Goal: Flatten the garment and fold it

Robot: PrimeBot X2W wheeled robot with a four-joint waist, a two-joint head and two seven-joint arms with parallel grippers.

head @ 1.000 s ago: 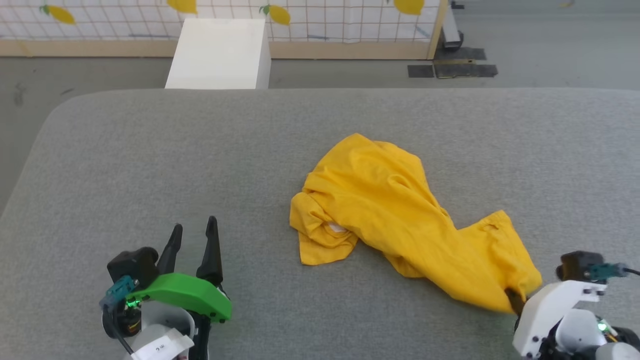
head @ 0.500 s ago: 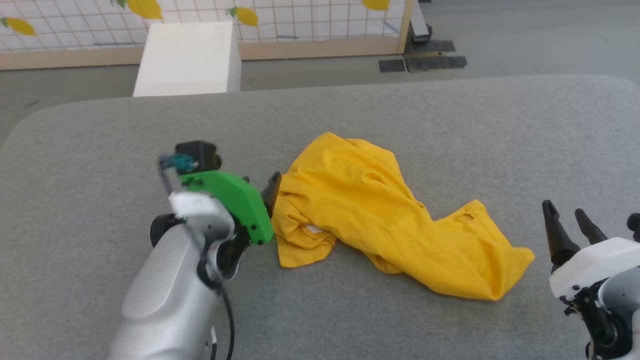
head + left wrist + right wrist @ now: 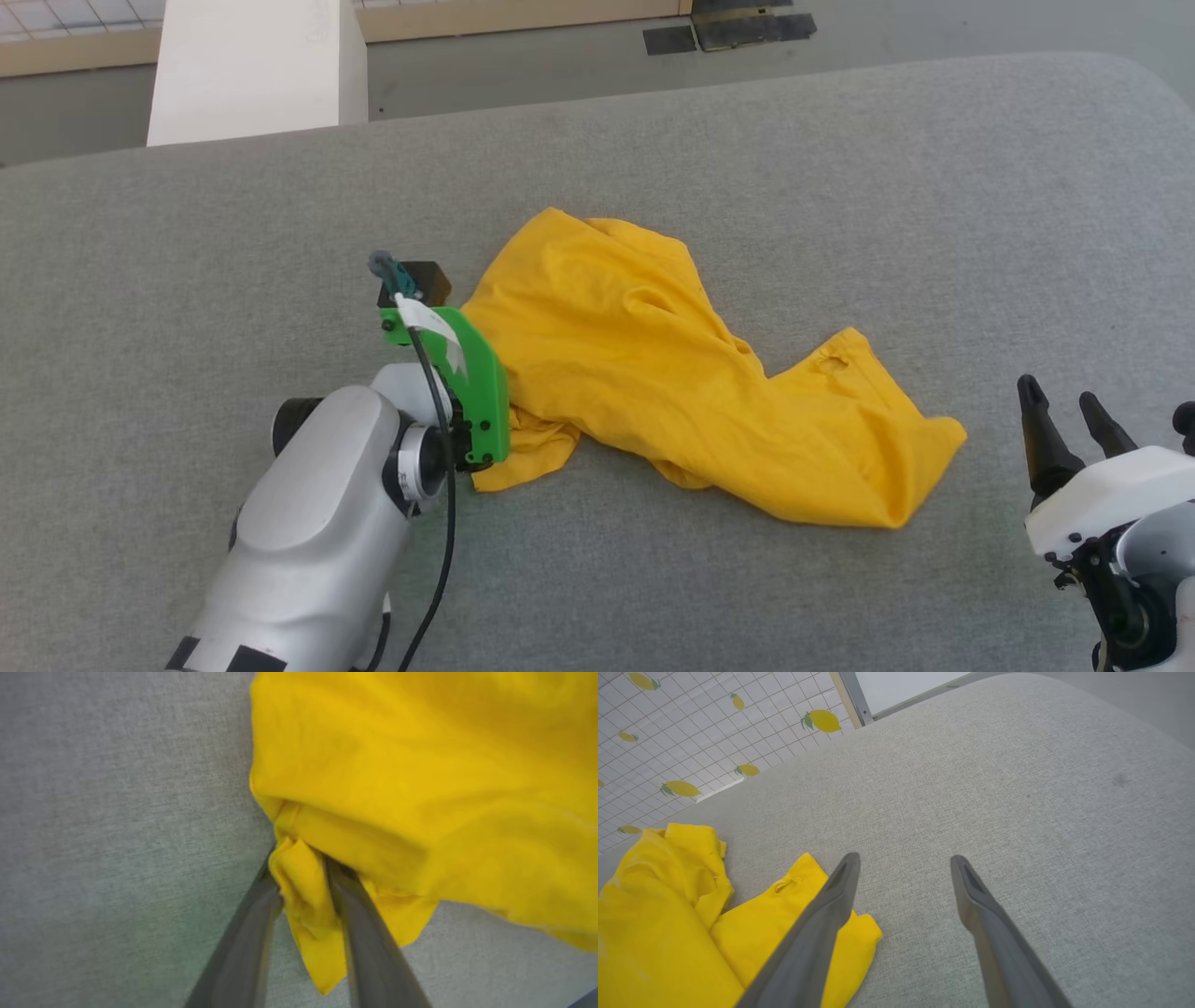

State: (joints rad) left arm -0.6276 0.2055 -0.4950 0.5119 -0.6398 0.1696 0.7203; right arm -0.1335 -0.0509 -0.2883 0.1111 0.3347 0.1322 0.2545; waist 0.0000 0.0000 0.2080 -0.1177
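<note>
risk: left end effector [image 3: 301, 861] pinches only a thin fold of the mustard-yellow cotton T-shirt [image 3: 653, 373], so a pull may slip free or drag the whole heap | right end effector [image 3: 1057, 390]: spread open, empty, near right | T-shirt: crumpled, twisted, mid grey fabric-covered desk [image 3: 840, 168]

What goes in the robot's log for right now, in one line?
stage: flattening not done | garment: crumpled on grey surface | left gripper: pinching garment fold | right gripper: open, off garment
</note>
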